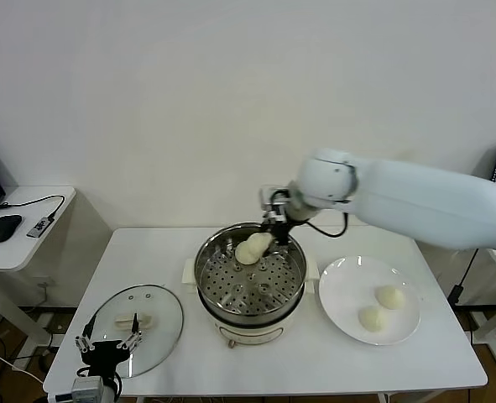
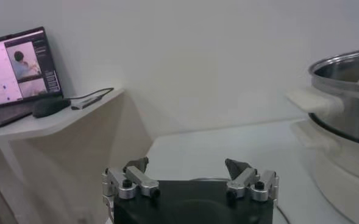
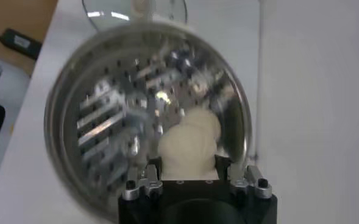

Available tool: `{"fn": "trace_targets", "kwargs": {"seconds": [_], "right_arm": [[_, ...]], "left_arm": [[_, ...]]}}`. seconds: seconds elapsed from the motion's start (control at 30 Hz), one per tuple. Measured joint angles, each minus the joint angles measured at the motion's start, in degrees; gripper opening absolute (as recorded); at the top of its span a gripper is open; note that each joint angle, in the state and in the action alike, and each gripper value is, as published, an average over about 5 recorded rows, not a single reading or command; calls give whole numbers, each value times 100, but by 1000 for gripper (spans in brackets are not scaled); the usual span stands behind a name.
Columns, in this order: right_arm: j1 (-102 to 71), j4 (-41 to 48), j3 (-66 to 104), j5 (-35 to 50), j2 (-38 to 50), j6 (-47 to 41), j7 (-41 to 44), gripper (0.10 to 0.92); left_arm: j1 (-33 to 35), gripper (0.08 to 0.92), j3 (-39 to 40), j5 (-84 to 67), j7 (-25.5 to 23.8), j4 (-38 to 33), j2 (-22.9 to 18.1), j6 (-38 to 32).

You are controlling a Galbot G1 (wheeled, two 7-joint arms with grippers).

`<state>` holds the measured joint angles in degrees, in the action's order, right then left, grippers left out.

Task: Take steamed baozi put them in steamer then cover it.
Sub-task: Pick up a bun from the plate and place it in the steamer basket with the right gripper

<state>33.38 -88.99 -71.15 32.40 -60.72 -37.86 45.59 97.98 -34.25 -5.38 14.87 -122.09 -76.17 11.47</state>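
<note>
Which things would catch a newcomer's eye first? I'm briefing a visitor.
The right claw holds a baozi over the shiny steamer at the table's middle. Two more buns sit on the white plate to its right; the glass cover lies to its left.

The right arm (image 1: 424, 201) is a thick, smooth white shell ending in a rounded joint, with black cables at the wrist. Both grippers, right gripper (image 3: 194, 173) and left gripper (image 2: 188, 176), have black bodies, silver finger brackets and dark screws.
</note>
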Motion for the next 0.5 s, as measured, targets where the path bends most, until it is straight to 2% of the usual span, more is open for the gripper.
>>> {"fn": "trace_targets", "kwargs": {"seconds": [0.5], "right_arm": [[-675,885,-95,30,-1084,-277,-251,551]], "left_arm": [[-16,823,0,0,0,-14,14,-3]]}}
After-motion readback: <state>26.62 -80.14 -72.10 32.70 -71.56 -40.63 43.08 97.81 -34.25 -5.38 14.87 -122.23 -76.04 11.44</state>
